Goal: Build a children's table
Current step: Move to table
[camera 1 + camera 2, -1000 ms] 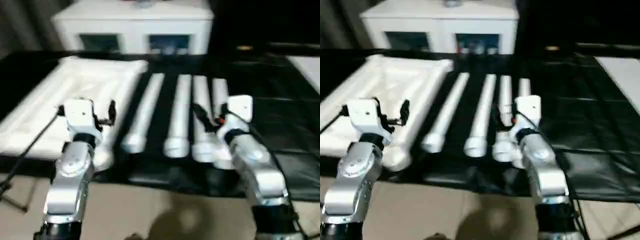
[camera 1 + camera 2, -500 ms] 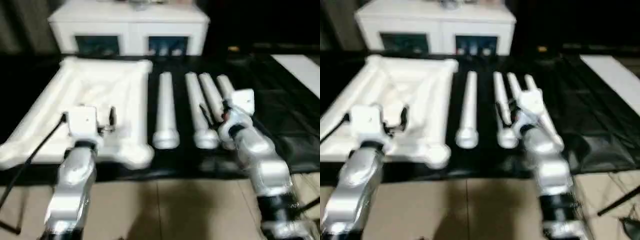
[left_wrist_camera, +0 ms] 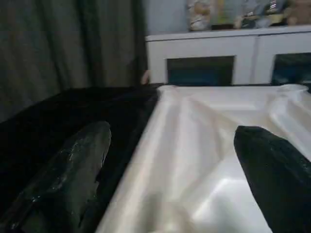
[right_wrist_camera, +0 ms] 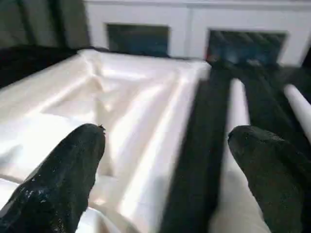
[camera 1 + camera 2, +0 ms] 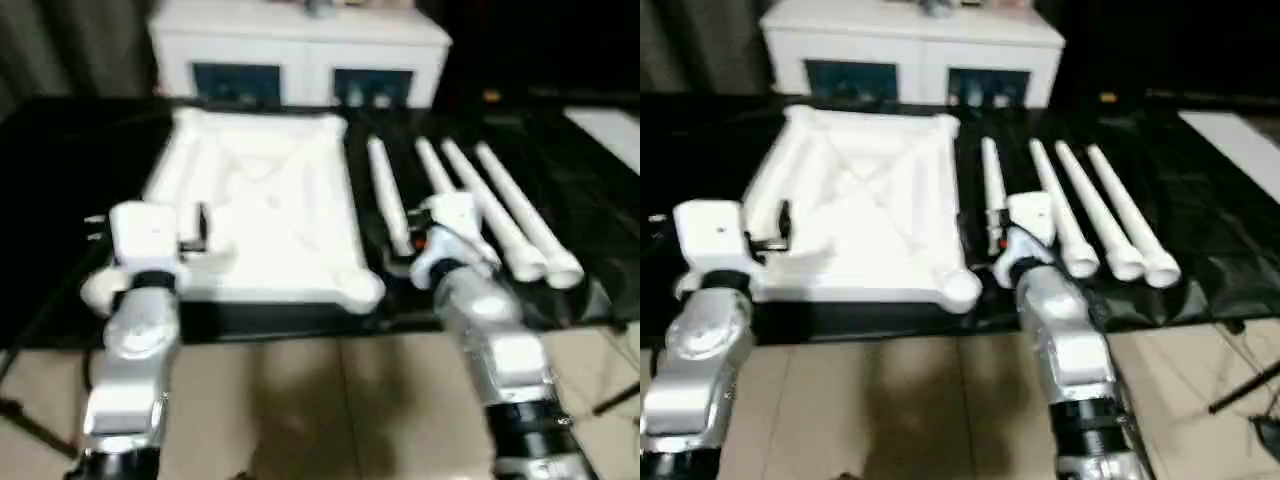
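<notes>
A white table top (image 5: 262, 205) is seen lying upside down on a black mat (image 5: 70, 150), with its ribbed underside facing up. Raised ribs can be seen crossing it from corner to corner. Four long white legs (image 5: 1095, 210) are laid side by side on the mat, just to the right of the table top. None of them is screwed in. The leg nearest the table top (image 5: 385, 195) is partly hidden behind the right arm, and the other three are fanned out a little, with their thick ends toward the robot. The left gripper (image 3: 170, 160) is held over the near left edge of the table top. Its two black fingers (image 3: 73, 165) are spread wide apart, and nothing is held between them. The right gripper (image 4: 165, 160) is held over the gap between the table top and the nearest leg. Its fingers (image 4: 63, 170) are also spread wide apart, and nothing is held there either. Both silver forearms (image 5: 135, 350) are seen reaching out from the near edge over a pale tiled floor (image 5: 300, 400). A white cabinet (image 5: 300, 55) with dark glass doors is seen behind the mat, at the far side. A grey curtain (image 3: 63, 43) is hung to the left of the cabinet.
</notes>
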You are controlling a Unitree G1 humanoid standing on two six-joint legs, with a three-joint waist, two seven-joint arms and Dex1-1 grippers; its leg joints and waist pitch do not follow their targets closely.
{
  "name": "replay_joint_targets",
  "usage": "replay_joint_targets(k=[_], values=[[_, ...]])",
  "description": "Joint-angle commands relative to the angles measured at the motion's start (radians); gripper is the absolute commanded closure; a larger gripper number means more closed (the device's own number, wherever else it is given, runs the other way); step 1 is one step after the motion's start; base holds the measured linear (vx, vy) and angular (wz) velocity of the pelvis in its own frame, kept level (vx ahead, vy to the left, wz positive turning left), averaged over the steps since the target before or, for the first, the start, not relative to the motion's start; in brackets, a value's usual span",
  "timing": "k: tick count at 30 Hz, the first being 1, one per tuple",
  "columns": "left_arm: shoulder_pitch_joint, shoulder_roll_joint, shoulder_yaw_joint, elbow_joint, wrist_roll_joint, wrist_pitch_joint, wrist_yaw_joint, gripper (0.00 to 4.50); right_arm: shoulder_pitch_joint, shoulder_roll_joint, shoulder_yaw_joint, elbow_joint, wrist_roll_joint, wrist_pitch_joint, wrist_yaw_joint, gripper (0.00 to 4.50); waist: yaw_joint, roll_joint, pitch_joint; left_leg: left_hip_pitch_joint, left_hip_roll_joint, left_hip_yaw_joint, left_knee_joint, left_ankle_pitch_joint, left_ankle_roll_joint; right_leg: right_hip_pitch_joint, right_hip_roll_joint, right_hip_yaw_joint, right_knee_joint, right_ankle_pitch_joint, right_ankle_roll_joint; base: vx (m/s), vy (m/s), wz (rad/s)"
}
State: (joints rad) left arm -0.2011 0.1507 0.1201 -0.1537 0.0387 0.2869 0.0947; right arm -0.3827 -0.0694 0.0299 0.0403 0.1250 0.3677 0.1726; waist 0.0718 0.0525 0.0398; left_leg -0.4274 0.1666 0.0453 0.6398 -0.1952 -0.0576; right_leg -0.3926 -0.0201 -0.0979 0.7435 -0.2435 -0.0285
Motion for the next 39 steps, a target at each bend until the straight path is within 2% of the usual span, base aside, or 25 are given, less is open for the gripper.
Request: replay_joint_targets(k=[1,2,3,4,5,6,7,8,9,13,14,15,18,19,26,27,31,32,33,34,35,36,37,38,39], values=[[-0.018,-0.006,-0.027,0.005,0.017,0.027,0.002,0.0,0.008,-0.032,-0.021,-0.012,-0.016,-0.001,-0.001,0.01,-0.018,0.048,-0.076,0.091,0.107,-0.078,-0.15,-0.32,-0.019,-0.019,-0.044,0.024,-0.044,-0.036,-0.007,-0.107,-0.049,-0.06],[-0.018,-0.006,-0.027,0.005,0.017,0.024,0.002,0.0,0.007,-0.032,-0.022,-0.012,-0.02,-0.003,0.0,0.01,-0.009,0.012,-0.067,0.065,0.07,-0.052,-0.138,-0.363,0.029,0.01,-0.084,0.059,-0.107,-0.008,-0.009,-0.107,-0.049,-0.06],[-0.02,0.001,-0.029,-0.004,0.008,0.02,-0.013,0.0,0.002,-0.051,-0.011,-0.003,-0.051,-0.027,0.004,0.01,0.016,-0.019,-0.053,0.007,0.003,0.008,-0.093,-0.346,0.003,0.046,-0.179,0.107,-0.191,-0.083,-0.017,-0.111,-0.087,-0.12],[-0.02,0.001,-0.029,-0.004,0.008,0.02,-0.013,0.0,0.002,-0.051,-0.011,-0.003,-0.051,-0.027,0.004,0.01,0.043,-0.012,-0.061,0.009,-0.009,0.021,-0.047,-0.259,0.004,0.052,-0.219,0.126,-0.213,-0.184,0.02,-0.12,-0.093,-0.08],[-0.02,0.004,-0.03,-0.007,0.004,0.016,-0.025,0.0,-0.004,-0.056,-0.012,0.007,-0.057,-0.035,0.001,0.01,0.054,-0.032,-0.065,0.012,0.005,0.028,-0.043,-0.114,0.021,0.052,-0.212,0.132,-0.218,-0.303,0.063,-0.12,-0.093,-0.08],[-0.018,0.0,-0.028,-0.01,-0.007,0.009,-0.035,0.0,-0.01,-0.058,-0.012,0.012,-0.059,-0.045,0.0,0.01,0.052,-0.019,-0.055,0.002,0.014,0.041,-0.072,-0.066,0.015,0.049,-0.176,0.106,-0.218,-0.356,0.039,-0.102,-0.069,-0.07],[-0.019,-0.001,-0.026,-0.007,-0.014,0.005,-0.042,0.0,-0.015,-0.058,-0.011,0.015,-0.057,-0.049,-0.002,0.01,0.047,-0.015,-0.052,0.004,0.02,0.046,-0.084,-0.092,0.002,0.042,-0.157,0.096,-0.215,-0.382,0.022,-0.078,-0.028,-0.15],[-0.012,-0.001,-0.029,-0.005,-0.02,-0.007,-0.055,0.0,-0.018,-0.06,-0.008,0.011,-0.058,-0.053,-0.003,0.01,0.032,0.012,-0.047,0.015,0.031,0.045,-0.102,-0.207,-0.033,0.033,-0.133,0.083,-0.213,-0.436,-0.009,-0.078,-0.028,-0.15],[-0.008,0.001,-0.032,-0.002,-0.022,-0.013,-0.063,0.0,-0.02,-0.061,-0.005,0.007,-0.06,-0.055,-0.004,0.01,0.02,0.008,-0.042,0.021,0.034,0.043,-0.114,-0.333,-0.06,0.033,-0.12,0.074,-0.21,-0.488,-0.018,-0.059,0.006,-0.16],[0.049,-0.037,-0.06,0.02,-0.076,-0.087,-0.126,0.0,0.021,-0.044,-0.06,-0.03,-0.027,-0.023,-0.046,0.01,0.005,0.005,-0.046,0.033,0.043,0.043,-0.122,-0.398,-0.054,0.031,-0.12,0.084,-0.206,-0.395,-0.052,0.0,0.0,0.0],[0.06,-0.046,-0.066,0.025,-0.082,-0.096,-0.129,0.0,0.036,-0.043,-0.068,-0.037,-0.029,-0.02,-0.058,0.01,0.001,0.013,-0.043,0.049,0.047,0.046,-0.128,-0.479,-0.054,0.036,-0.119,0.084,-0.214,-0.449,-0.037,0.0,0.0,0.0],[0.076,-0.059,-0.073,0.026,-0.096,-0.104,-0.136,0.0,0.061,-0.046,-0.077,-0.055,-0.03,-0.025,-0.063,0.01,-0.001,-0.003,-0.043,0.055,0.048,0.05,-0.129,-0.501,-0.049,0.039,-0.118,0.082,-0.221,-0.476,-0.03,0.0,0.0,0.0],[0.097,-0.075,-0.076,0.014,-0.115,-0.104,-0.142,0.0,0.091,-0.045,-0.095,-0.079,-0.031,-0.034,-0.069,0.01,-0.012,0.007,-0.034,0.096,0.042,0.057,-0.134,-0.617,-0.034,0.049,-0.102,0.064,-0.25,-0.577,-0.01,0.017,0.014,-0.02],[0.106,-0.075,-0.078,0.006,-0.114,-0.109,-0.143,0.0,0.101,-0.048,-0.099,-0.087,-0.029,-0.042,-0.063,0.01,-0.015,-0.003,-0.03,0.096,0.045,0.056,-0.14,-0.63,-0.029,0.054,-0.098,0.059,-0.253,-0.569,-0.008,0.0,0.0,0.0],[0.21,-0.033,-0.095,-0.081,-0.088,-0.134,-0.186,0.0,0.127,-0.089,-0.096,-0.072,-0.019,-0.082,-0.006,0.01,-0.044,-0.014,-0.051,0.081,0.033,0.079,-0.15,-0.361,0.091,0.147,-0.095,0.059,-0.258,-0.304,-0.079,0.107,0.047,-0.11],[0.233,-0.028,-0.096,-0.096,-0.084,-0.132,-0.19,0.0,0.127,-0.089,-0.096,-0.074,-0.016,-0.083,-0.003,0.01,-0.045,-0.012,-0.064,0.102,0.033,0.083,-0.144,-0.285,0.126,0.145,-0.087,0.057,-0.25,-0.21,-0.095,0.146,0.018,-0.01],[0.243,-0.025,-0.092,-0.108,-0.067,-0.117,-0.169,0.0,0.123,-0.086,-0.079,-0.069,-0.018,-0.066,0.01,0.01,-0.051,-0.016,-0.068,0.137,0.039,0.065,-0.131,-0.132,0.287,0.143,-0.071,0.039,-0.214,-0.03,-0.101,0.174,0.006,0.02],[0.232,-0.032,-0.085,-0.104,-0.062,-0.108,-0.148,0.0,0.125,-0.089,-0.064,-0.064,-0.026,-0.062,0.017,0.01,-0.04,-0.025,-0.07,0.132,0.022,0.077,-0.116,-0.08,0.337,0.161,-0.074,0.047,-0.216,0.008,-0.09,0.148,-0.009,0.04],[0.23,-0.034,-0.083,-0.104,-0.062,-0.105,-0.142,0.0,0.126,-0.089,-0.06,-0.062,-0.03,-0.064,0.018,0.01,-0.019,-0.051,-0.058,0.037,-0.032,0.076,-0.084,-0.047,0.397,0.225,-0.093,0.034,-0.255,0.026,-0.047,0.116,0.002,0.17],[0.23,-0.034,-0.083,-0.104,-0.062,-0.105,-0.142,0.0,0.126,-0.089,-0.06,-0.062,-0.03,-0.064,0.018,0.01,-0.012,-0.035,-0.066,0.008,-0.047,0.083,-0.054,-0.004,0.407,0.26,-0.133,0.039,-0.277,0.002,0.018,0.0,0.0,0.0],[0.226,-0.035,-0.087,-0.108,-0.057,-0.106,-0.138,0.0,0.123,-0.09,-0.045,-0.061,-0.038,-0.063,0.024,0.01,-0.008,-0.038,-0.061,-0.012,-0.047,0.075,-0.041,0.019,0.416,0.277,-0.142,0.022,-0.289,-0.018,0.05,0.123,0.009,0.43],[0.228,-0.036,-0.088,-0.112,-0.052,-0.106,-0.136,0.0,0.122,-0.086,-0.043,-0.062,-0.037,-0.059,0.024,0.01,-0.01,-0.029,-0.061,-0.005,-0.046,0.069,-0.042,0.043,0.411,0.282,-0.133,0.004,-0.293,-0.033,0.078,0.168,0.008,0.65],[0.23,-0.037,-0.088,-0.116,-0.049,-0.105,-0.135,0.0,0.122,-0.083,-0.044,-0.063,-0.035,-0.056,0.024,0.01,-0.054,0.004,-0.08,0.196,-0.027,-0.044,-0.065,0.17,0.524,0.166,-0.001,-0.066,-0.18,-0.04,0.14,0.168,0.008,0.65],[0.23,-0.038,-0.087,-0.118,-0.051,-0.103,-0.135,0.0,0.119,-0.082,-0.044,-0.062,-0.036,-0.052,0.021,0.01,-0.104,0.013,-0.09,0.315,0.029,-0.141,-0.059,0.242,0.636,0.028,0.018,-0.059,-0.082,-0.191,0.158,0.234,-0.074,0.63],[0.228,-0.039,-0.086,-0.118,-0.052,-0.102,-0.135,0.0,0.118,-0.083,-0.043,-0.06,-0.04,-0.053,0.02,0.01,-0.104,-0.001,-0.079,0.303,0.08,-0.212,-0.076,0.386,0.713,-0.015,-0.015,-0.015,-0.017,-0.302,0.143,0.227,-0.171,0.28]])
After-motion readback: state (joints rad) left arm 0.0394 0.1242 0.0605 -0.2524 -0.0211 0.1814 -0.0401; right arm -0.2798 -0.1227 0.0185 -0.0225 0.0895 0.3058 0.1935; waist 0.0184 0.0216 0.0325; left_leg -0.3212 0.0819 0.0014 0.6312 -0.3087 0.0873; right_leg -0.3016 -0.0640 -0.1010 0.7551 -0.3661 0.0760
